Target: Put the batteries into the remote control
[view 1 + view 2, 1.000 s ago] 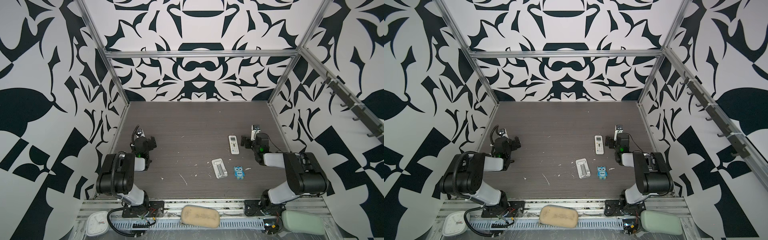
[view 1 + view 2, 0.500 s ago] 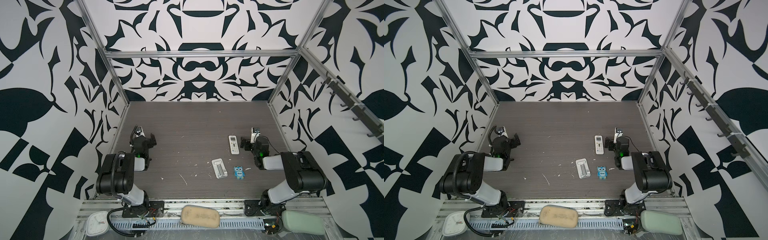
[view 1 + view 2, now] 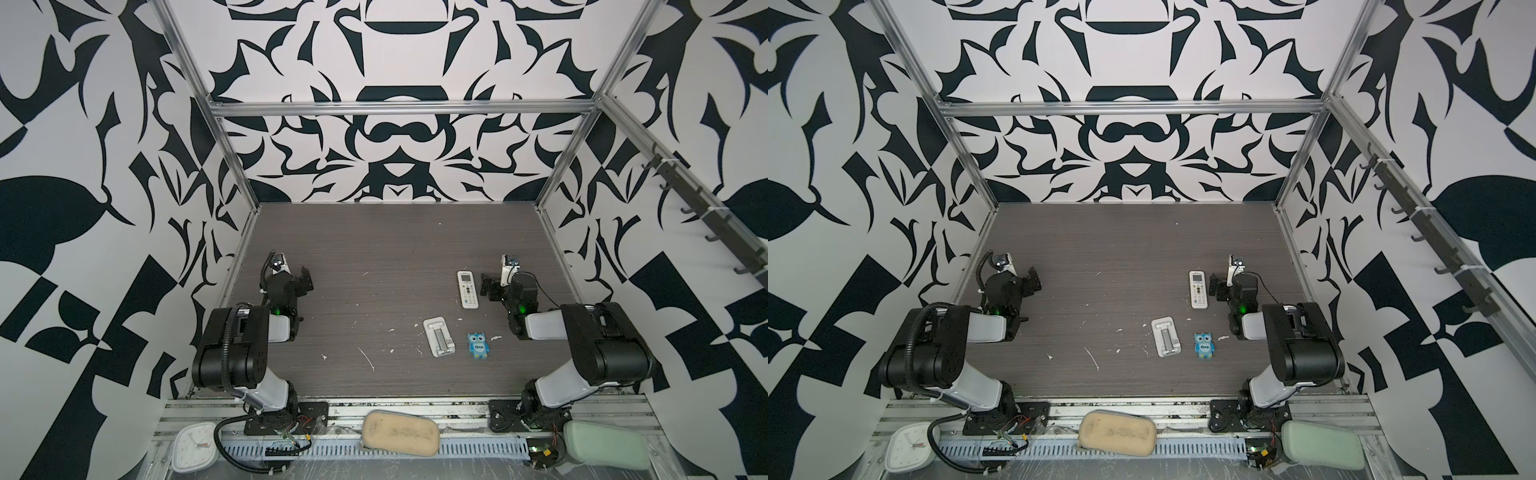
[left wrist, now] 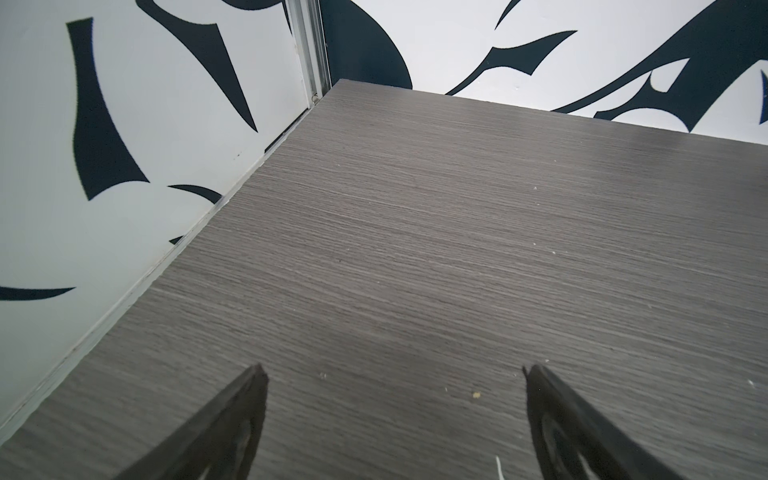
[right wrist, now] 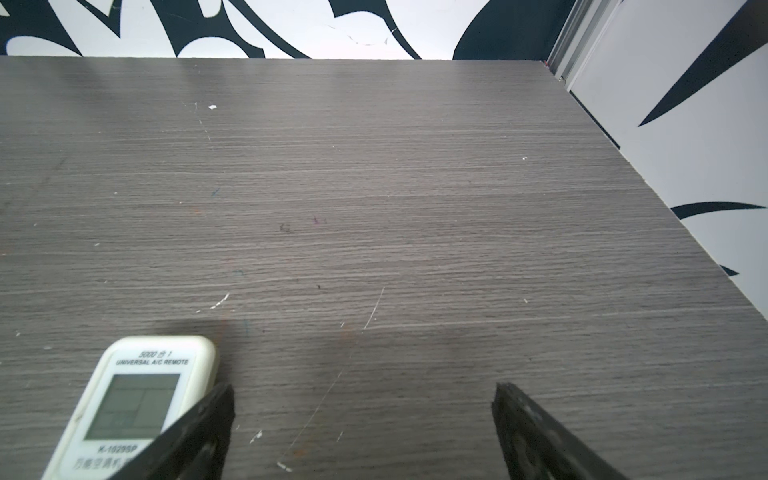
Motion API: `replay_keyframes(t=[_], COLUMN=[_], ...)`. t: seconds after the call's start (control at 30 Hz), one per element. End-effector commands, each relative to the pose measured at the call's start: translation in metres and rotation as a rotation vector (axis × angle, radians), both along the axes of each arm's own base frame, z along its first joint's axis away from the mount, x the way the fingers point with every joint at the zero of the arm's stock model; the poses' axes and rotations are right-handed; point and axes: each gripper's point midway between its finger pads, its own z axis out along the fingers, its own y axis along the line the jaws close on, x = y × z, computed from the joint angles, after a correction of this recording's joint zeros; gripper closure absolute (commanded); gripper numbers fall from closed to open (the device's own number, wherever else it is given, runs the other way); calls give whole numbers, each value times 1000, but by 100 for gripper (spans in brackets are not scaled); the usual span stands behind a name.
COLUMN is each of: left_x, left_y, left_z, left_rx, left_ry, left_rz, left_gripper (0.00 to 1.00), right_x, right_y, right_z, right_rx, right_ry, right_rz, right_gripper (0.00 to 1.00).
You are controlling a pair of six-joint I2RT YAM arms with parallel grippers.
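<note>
Both pairs of fingers [image 4: 232, 424] are spread wide, holding nothing. The left gripper [image 4: 395, 370] is over the bench [image 4: 415, 249]; the right gripper [image 5: 363, 388] is just beside the remote control [image 5: 141, 399].

My arms: black and pale grey.
My left arm [image 3: 249, 357] and right arm [image 3: 602, 353] have black joints, grey-white links and a green light [image 3: 275, 310] each; a ribbed black cable [image 3: 226, 340] runs over the left; my left gripper [image 4: 395, 374] fingers [image 4: 224, 424] are black wedges.
</note>
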Motion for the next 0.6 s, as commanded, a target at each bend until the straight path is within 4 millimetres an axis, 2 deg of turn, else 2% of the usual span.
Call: replay_keyframes(t=[0.0,0.2,0.33,0.43,0.5,0.57], left_x=[5,2,2,2,2,2], left_y=[1,1,1,1,1,1], left_z=[5,7,8,8,7,8], left_rx=[-9,-4,-4,-3,-3,-4], left_ry=[-20,-34,-35,-35,-33,-35], left_rz=[0,0,-1,-2,-1,-2], left_gripper=[1,1,1,1,1,1], right_x=[6,4,-6,6,3,-7], right_y=[-3,-1,15,-6,2,14], right_z=[15,16,21,15,18,24], right_rx=[-10,-22,-20,-19,-45,-33], right_ry=[-58,-68,-127,-61,-77,-140], right_rz=[-24,-20,74,-50,-14,62], right_gripper=[0,0,0,0,0,0])
